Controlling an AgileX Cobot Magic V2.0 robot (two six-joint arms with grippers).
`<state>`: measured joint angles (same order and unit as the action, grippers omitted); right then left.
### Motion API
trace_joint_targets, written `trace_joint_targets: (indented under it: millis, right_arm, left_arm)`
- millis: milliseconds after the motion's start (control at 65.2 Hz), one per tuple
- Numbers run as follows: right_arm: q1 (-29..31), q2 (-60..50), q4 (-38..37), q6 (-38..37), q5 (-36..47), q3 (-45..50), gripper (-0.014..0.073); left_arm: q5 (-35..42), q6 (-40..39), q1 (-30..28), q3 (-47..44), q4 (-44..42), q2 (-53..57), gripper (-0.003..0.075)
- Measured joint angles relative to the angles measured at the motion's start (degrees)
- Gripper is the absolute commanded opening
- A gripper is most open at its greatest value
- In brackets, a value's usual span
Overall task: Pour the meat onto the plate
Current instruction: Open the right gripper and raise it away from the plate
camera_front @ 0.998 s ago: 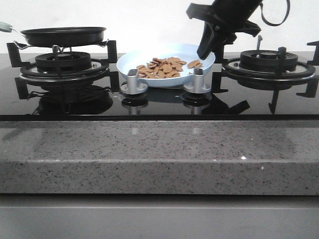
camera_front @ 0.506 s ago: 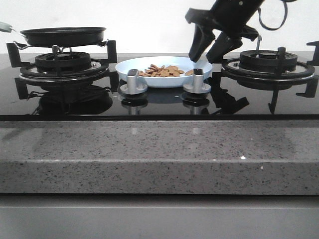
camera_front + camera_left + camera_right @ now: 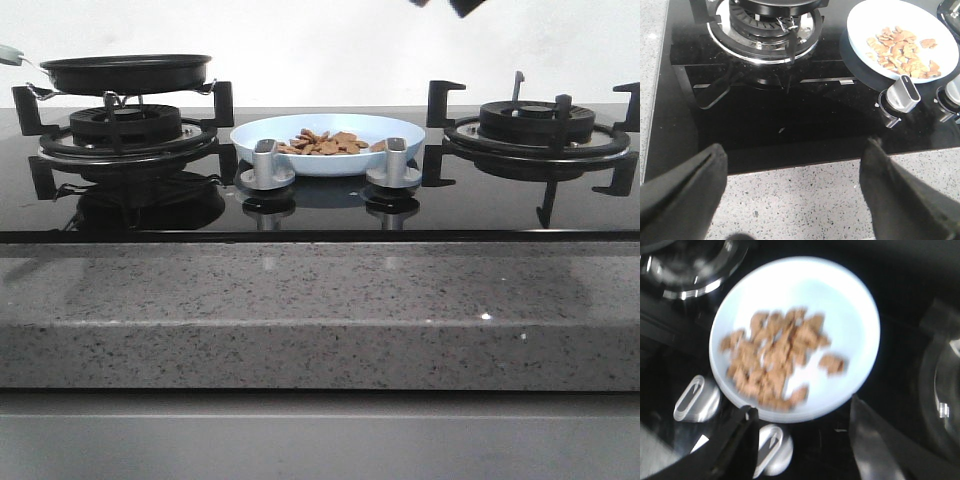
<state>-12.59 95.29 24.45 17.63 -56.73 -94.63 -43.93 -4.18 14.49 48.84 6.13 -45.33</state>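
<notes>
The meat [image 3: 775, 357] lies in a loose pile on the pale blue plate [image 3: 847, 305], below and to the left of the right pincer [image 3: 802, 432], whose jaws stand wide and hold nothing. The left pincer [image 3: 792, 192], also wide and empty, hangs near the hob's front edge, well apart from the plate. The pouring step appears complete; judged from this, the next move calls only for clearing the arms away.

At frame centre the plate [image 3: 328, 143] holds the meat [image 3: 326, 143], behind two knobs [image 3: 268, 164]; the frying pan [image 3: 127, 72] sits upper left, a burner [image 3: 538, 127] right.
</notes>
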Motion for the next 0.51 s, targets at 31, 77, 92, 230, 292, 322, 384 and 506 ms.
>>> trace_joint_targets:
  millis: [31,77,92,230,292,322,384,506]
  right_arm:
    - [-0.1,-1.9,-0.4,0.0,0.5,2.3,0.042]
    - [-0.1,-5.3,-1.5,0.0,1.2,6.8,0.042]
    - [-0.1,-6.8,-1.6,0.0,1.5,8.0,0.042]
    - [-0.1,-16.6,-3.1,0.0,3.0,19.1,0.042]
    - [-0.1,-21.1,-3.1,0.0,3.8,23.8,0.042]
    - [-0.1,-23.6,-3.1,-0.1,4.2,26.4,0.042]
    - [-0.1,-27.6,-3.1,-0.4,4.6,31.0,0.042]
    - [-0.1,-36.1,-3.1,-0.6,4.9,38.5,0.042]
  left_arm:
    - [0.0,0.0,0.0,0.0,0.0,0.0,0.0545]
    - [0.0,0.0,0.0,0.0,0.0,0.0,0.0545]
    - [0.0,0.0,0.0,0.0,0.0,0.0,0.0545]
    - [0.0,0.0,0.0,0.0,-0.1,0.0,0.0545]
    - [0.0,0.0,0.0,0.0,-0.1,0.0,0.0545]
    - [0.0,0.0,0.0,0.0,-0.1,0.0,0.0545]
    - [0.0,0.0,0.0,0.0,-0.1,0.0,0.0545]
    - [0.0,0.0,0.0,0.0,-0.1,0.0,0.0545]
